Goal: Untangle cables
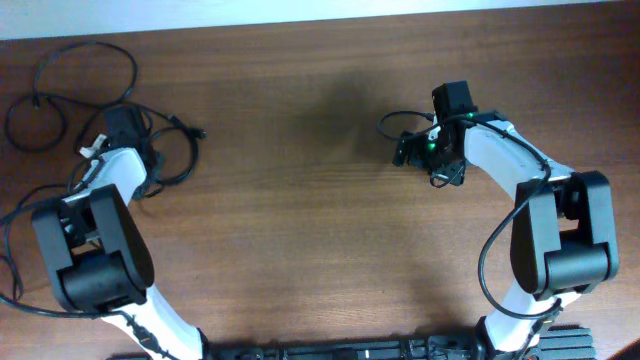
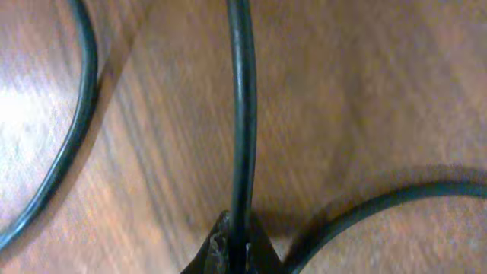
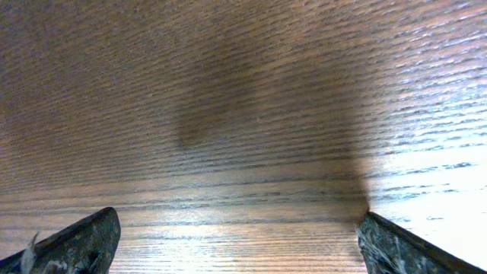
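Gripping a thin black flexible cord [image 2: 242,114] that runs straight up-frame from it, the left tool [image 2: 237,245] is clamped shut; the right tool [image 3: 237,222], spread wide and empty, sits far right.

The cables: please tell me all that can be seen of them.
The cables are thin black cords, smooth and rubbery in look, lying in loose overlapping loops on the wooden table, at its left side toward the far edge. One small plug end points right. The left gripper is shut on one strand, which runs straight away from it; two more strands curve past on either side.
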Robot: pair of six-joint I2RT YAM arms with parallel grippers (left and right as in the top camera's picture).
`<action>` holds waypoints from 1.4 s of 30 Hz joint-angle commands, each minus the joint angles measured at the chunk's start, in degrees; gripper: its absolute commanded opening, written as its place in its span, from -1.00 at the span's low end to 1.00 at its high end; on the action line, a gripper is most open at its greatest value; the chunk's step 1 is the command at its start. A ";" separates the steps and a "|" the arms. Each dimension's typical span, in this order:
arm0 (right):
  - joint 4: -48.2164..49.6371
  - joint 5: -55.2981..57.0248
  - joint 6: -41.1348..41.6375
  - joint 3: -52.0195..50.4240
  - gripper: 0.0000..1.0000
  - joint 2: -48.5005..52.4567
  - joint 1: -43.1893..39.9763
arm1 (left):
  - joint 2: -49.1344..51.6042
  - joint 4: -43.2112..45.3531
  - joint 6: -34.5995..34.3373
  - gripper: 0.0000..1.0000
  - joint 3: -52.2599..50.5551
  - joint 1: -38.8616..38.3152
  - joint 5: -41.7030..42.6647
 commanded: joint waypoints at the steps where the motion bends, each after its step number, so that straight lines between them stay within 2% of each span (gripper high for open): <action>1: -0.04 0.50 0.20 -0.13 0.97 -0.98 0.24 | -2.62 -3.13 -3.45 -1.00 -0.31 -1.86 4.83; 5: -0.04 0.50 0.20 -0.13 0.97 -0.98 0.24 | -4.35 -5.18 -5.38 -1.00 -0.31 -5.20 4.94; 7: -0.04 0.50 0.20 -0.13 0.97 -0.98 0.24 | -5.07 -6.84 -5.33 -0.17 -0.31 -5.14 4.66; 8: -0.04 0.50 0.20 -0.13 0.97 -0.98 0.24 | -7.08 -8.74 -5.31 0.73 -0.31 -5.03 4.61; 9: -0.04 0.50 0.20 -0.13 0.97 -0.98 0.24 | -10.86 -10.78 -4.37 0.98 -0.31 -5.03 4.33; 10: -0.04 0.50 0.20 -0.13 0.97 -0.98 0.24 | -16.00 -12.50 -1.90 0.98 -0.31 -5.11 5.90; 12: -0.04 0.50 0.20 -0.13 0.97 -0.98 0.24 | -30.27 -18.01 11.74 0.98 -0.31 -5.79 15.50; 15: -0.04 0.50 0.20 -0.13 0.97 -0.98 0.24 | -44.98 -22.49 21.73 0.98 -0.31 -6.49 20.81; 16: -0.04 0.50 0.20 -0.13 0.97 -0.98 0.24 | -51.89 -24.41 22.82 0.98 -0.31 -6.71 20.74; 19: -0.04 0.50 0.20 -0.13 0.97 -0.98 0.24 | -65.07 -32.11 23.43 0.98 -0.33 -6.69 18.58; 21: -0.04 0.50 0.20 -0.13 0.97 -0.98 0.24 | -68.57 -38.45 23.43 0.98 -0.33 -6.69 18.60; 23: -0.04 0.50 0.20 -0.13 0.97 -0.98 0.24 | -69.59 -55.49 23.43 0.98 -0.33 -6.69 18.58; 24: -0.04 0.50 0.20 -0.13 0.97 -0.98 0.24 | -69.61 -59.45 23.43 0.98 -0.33 -6.71 17.25; 29: -0.04 0.50 0.20 -0.13 0.97 -0.98 0.24 | -70.01 -60.24 22.73 0.98 -0.33 -6.71 17.51; 32: -0.04 0.50 0.20 -0.13 0.97 -0.98 0.24 | -74.03 -60.22 22.73 0.98 -0.33 -6.71 17.51; 42: -0.04 0.50 0.20 -0.13 0.97 -0.98 0.24 | -104.10 -60.33 22.73 0.98 -0.33 -6.71 18.88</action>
